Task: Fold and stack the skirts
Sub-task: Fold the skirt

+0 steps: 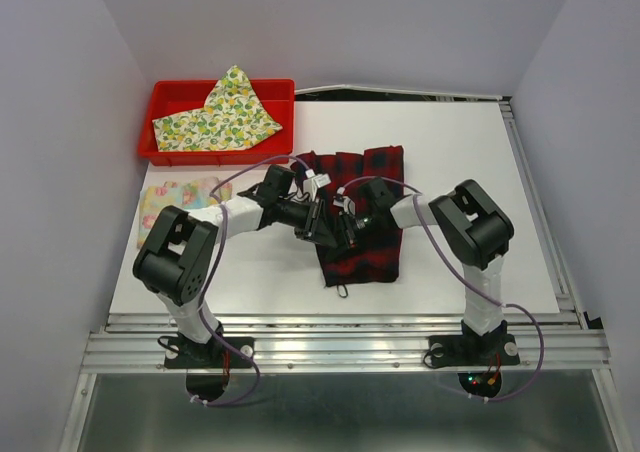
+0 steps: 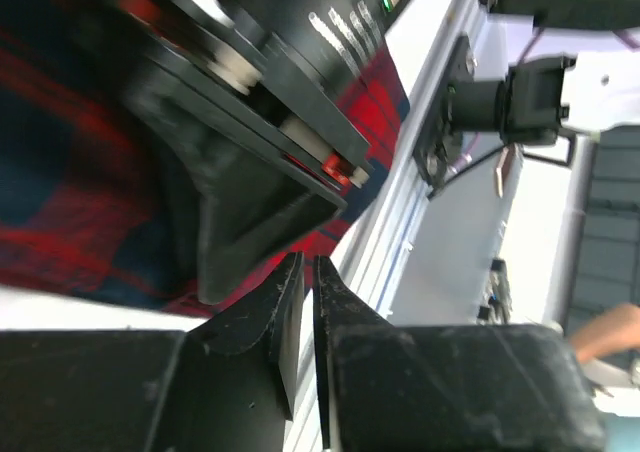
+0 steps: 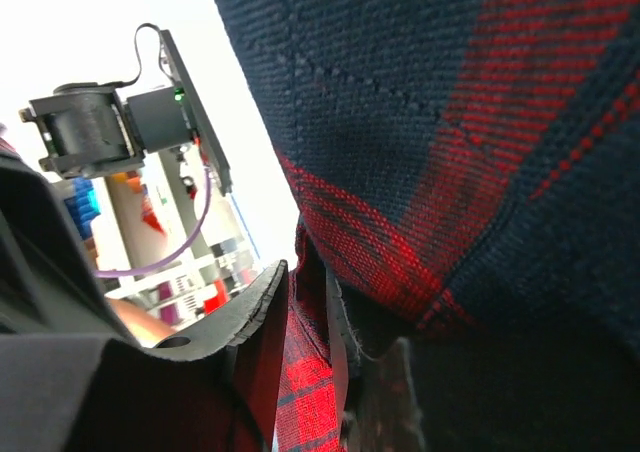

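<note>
The red-and-black plaid skirt (image 1: 368,257) lies partly folded mid-table. My two grippers meet over its left edge. My right gripper (image 1: 347,230) is slightly open around a fold of the plaid cloth (image 3: 420,122), which runs between its fingers (image 3: 305,268). My left gripper (image 1: 321,224) is right beside it, with its jaws almost together and nothing between them (image 2: 308,264); the plaid (image 2: 60,172) lies just beyond them. The pastel floral skirt (image 1: 178,196) lies folded at the table's left edge. The lemon-print skirt (image 1: 220,117) lies in the red bin.
The red bin (image 1: 166,96) stands at the back left. Aluminium rails (image 1: 350,344) run along the near edge, and another rail (image 1: 530,182) along the right side. Grey walls close in the left, back and right sides.
</note>
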### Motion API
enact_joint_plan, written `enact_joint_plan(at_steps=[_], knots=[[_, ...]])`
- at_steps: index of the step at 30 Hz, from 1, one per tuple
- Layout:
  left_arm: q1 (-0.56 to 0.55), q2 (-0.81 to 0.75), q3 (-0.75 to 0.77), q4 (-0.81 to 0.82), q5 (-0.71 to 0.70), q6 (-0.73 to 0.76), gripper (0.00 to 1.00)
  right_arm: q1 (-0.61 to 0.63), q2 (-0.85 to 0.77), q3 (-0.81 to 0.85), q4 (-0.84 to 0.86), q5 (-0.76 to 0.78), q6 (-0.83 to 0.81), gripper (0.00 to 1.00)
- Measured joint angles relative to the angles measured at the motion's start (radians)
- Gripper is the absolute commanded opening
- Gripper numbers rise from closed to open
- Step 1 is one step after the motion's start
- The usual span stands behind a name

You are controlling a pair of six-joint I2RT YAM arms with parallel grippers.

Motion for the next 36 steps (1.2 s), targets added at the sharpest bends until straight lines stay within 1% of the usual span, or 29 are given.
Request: enact_joint_plan(at_steps=[3,6,9,18,20,22,23,25,27,29,33,34,35,36], knots=[[-0.021,0.018,-0.022,0.035,0.013,-0.035,0.16,-0.003,0.031,0.023,0.0,-0.026,0.014,0.29],[-0.028,0.05,-0.022,0.079,0.017,-0.068,0.11,-0.018,0.068,0.049,-0.001,-0.07,0.033,0.3],[-0.034,0.07,-0.024,0.098,0.015,-0.084,0.11,-0.031,0.092,0.073,0.006,-0.094,0.037,0.3],[-0.038,0.138,-0.066,0.177,-0.01,-0.159,0.08,-0.064,0.115,0.13,0.01,-0.065,0.073,0.3],[-0.037,0.148,-0.075,0.188,-0.018,-0.175,0.03,-0.071,0.115,0.135,0.01,-0.056,0.082,0.31],[-0.03,0.167,-0.084,0.204,-0.024,-0.2,0.0,-0.078,0.115,0.138,0.01,-0.049,0.088,0.47],[-0.026,0.177,-0.088,0.207,-0.013,-0.212,0.0,-0.087,0.112,0.14,0.011,-0.046,0.095,0.52],[-0.013,0.204,-0.1,0.214,-0.014,-0.232,0.0,-0.109,0.096,0.141,0.007,-0.047,0.095,0.54],[0.0,0.232,-0.095,0.222,0.016,-0.249,0.0,-0.143,0.058,0.144,-0.024,-0.021,0.065,0.54],[0.006,0.251,-0.083,0.22,0.037,-0.256,0.0,-0.175,0.017,0.161,-0.105,0.003,-0.003,0.54],[0.011,0.269,-0.068,0.211,0.058,-0.264,0.0,-0.234,-0.102,0.18,-0.315,0.024,-0.217,0.51],[0.011,0.269,-0.066,0.208,0.058,-0.264,0.0,-0.239,-0.128,0.18,-0.37,0.021,-0.263,0.49],[0.011,0.269,-0.065,0.205,0.058,-0.264,0.0,-0.24,-0.155,0.179,-0.45,0.014,-0.338,0.48],[0.011,0.269,-0.065,0.204,0.057,-0.265,0.0,-0.238,-0.163,0.178,-0.495,0.006,-0.388,0.48]])
